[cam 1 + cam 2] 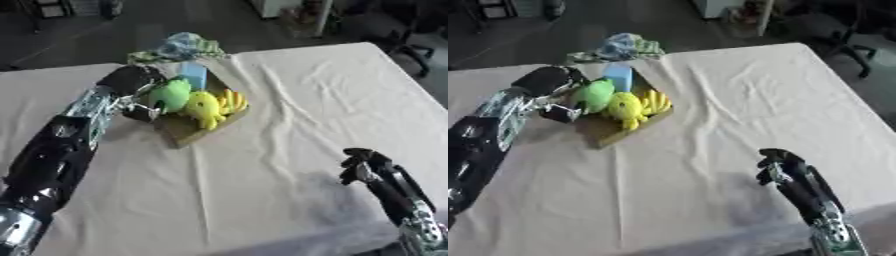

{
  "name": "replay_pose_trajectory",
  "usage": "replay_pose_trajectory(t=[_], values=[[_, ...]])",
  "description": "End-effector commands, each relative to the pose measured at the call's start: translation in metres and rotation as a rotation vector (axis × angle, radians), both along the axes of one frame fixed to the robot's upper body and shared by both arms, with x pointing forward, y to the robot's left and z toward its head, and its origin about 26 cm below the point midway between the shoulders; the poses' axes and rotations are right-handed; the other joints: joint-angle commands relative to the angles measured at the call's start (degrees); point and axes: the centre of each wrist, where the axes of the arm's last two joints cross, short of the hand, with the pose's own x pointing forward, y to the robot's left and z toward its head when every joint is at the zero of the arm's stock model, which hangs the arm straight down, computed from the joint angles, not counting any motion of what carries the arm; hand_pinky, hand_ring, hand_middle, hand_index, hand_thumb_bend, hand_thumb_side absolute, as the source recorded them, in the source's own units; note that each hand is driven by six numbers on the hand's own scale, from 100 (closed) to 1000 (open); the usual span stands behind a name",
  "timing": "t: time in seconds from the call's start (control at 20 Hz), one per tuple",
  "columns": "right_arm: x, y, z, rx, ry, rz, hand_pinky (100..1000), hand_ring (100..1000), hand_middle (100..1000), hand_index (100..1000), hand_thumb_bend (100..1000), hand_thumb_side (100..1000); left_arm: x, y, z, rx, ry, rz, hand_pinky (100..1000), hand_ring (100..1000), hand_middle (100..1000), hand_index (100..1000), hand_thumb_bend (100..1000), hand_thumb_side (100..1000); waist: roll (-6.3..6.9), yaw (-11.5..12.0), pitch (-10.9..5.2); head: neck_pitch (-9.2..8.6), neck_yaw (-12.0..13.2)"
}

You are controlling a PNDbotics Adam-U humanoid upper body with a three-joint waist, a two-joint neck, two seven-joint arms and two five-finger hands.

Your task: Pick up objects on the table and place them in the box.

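Inside one box: three plush toys, one blue block.

Both arms are glossy black shells with silver metal joints; the left hand and right hand are black

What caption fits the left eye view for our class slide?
Left hand at the box holding a green toy, two yellow toys and blue item; right hand idle.

Left hand fingers were beside the green toy; box floor mostly covered; right arm cut off at bottom edge.
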Motion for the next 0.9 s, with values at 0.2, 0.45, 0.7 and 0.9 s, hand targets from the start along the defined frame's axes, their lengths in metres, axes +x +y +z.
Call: replay_pose_trajectory(t=[0.2, 0.45, 0.7, 0.9], values=[[0.002, -0.002, 0.005, -0.007, -0.017, 0.003, 509, 530, 553, 754, 100, 569, 0.003, 0.015, 0.026, -0.052, -0.127, 0.039, 797, 736, 788, 870, 135, 391, -0.93, 0.0, -0.51, -0.20, -0.1], [0.002, -0.005, 0.005, -0.011, -0.017, -0.008, 509, 530, 553, 754, 100, 569, 0.002, 0.040, 0.058, -0.089, -0.199, 0.080, 796, 727, 768, 856, 100, 290, -0.72, 0.4, -0.46, -0.20, -0.5], [0.002, -0.005, 0.006, -0.013, -0.017, -0.007, 509, 530, 553, 753, 100, 570, 0.002, 0.071, 0.079, -0.006, -0.053, 0.168, 805, 755, 800, 869, 199, 268, -0.48, 0.8, -0.56, -0.20, -0.7], [0.002, -0.004, 0.005, -0.012, -0.014, -0.001, 508, 530, 553, 753, 100, 582, 0.004, 0.084, 0.060, 0.022, 0.057, 0.236, 793, 740, 787, 865, 167, 273, -0.72, 0.7, -0.64, -0.20, -0.7]])
